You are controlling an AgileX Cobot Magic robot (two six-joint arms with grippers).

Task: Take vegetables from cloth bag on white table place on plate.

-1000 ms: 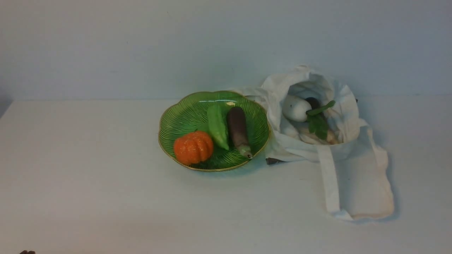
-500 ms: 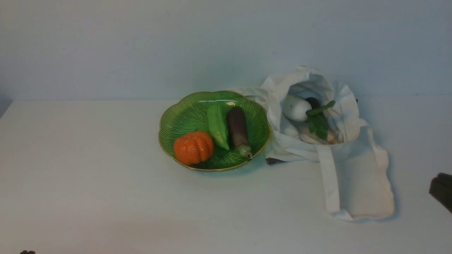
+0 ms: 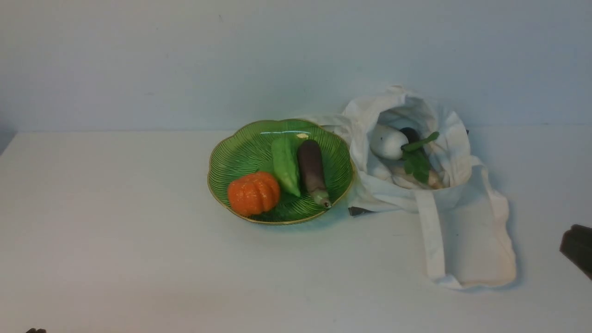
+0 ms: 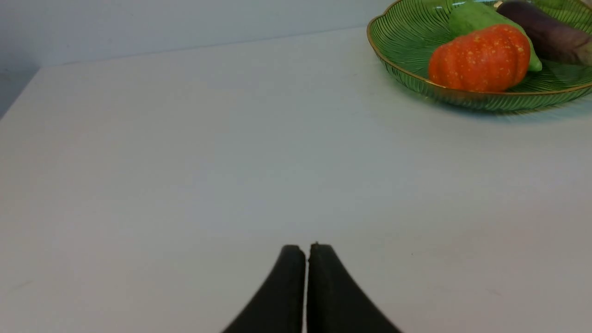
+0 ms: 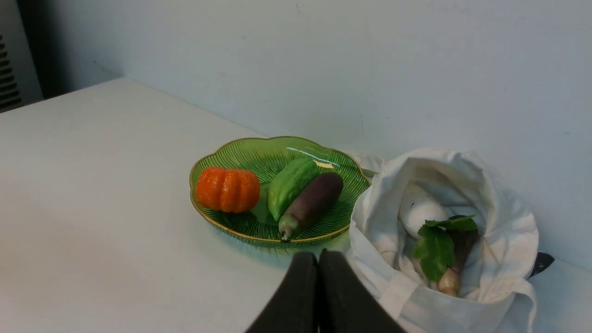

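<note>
The green plate [image 3: 240,152] holds a dark purple eggplant [image 3: 311,169], a green gourd [image 3: 284,166] and an orange pumpkin [image 3: 253,193]. To its right the white cloth bag [image 3: 467,231] lies open with a white radish [image 3: 387,141], its green leaves [image 3: 416,162] and a second dark eggplant [image 3: 410,134] inside. My left gripper [image 4: 306,248] is shut and empty over bare table, short of the plate [image 4: 402,41]. My right gripper [image 5: 318,255] is shut and empty, held high, well away from the bag [image 5: 504,217] and the plate [image 5: 240,152]. Its dark edge shows at the front view's right side [image 3: 576,247].
The white table [image 3: 115,231] reaches back to a pale wall. A small dark object [image 3: 358,211] pokes out under the bag next to the plate. The bag's strap [image 3: 430,240] lies flat toward the front.
The right arm has come into the front view at the right edge and shifted slightly since half a second ago. The plate, bag and vegetables have not moved.
</note>
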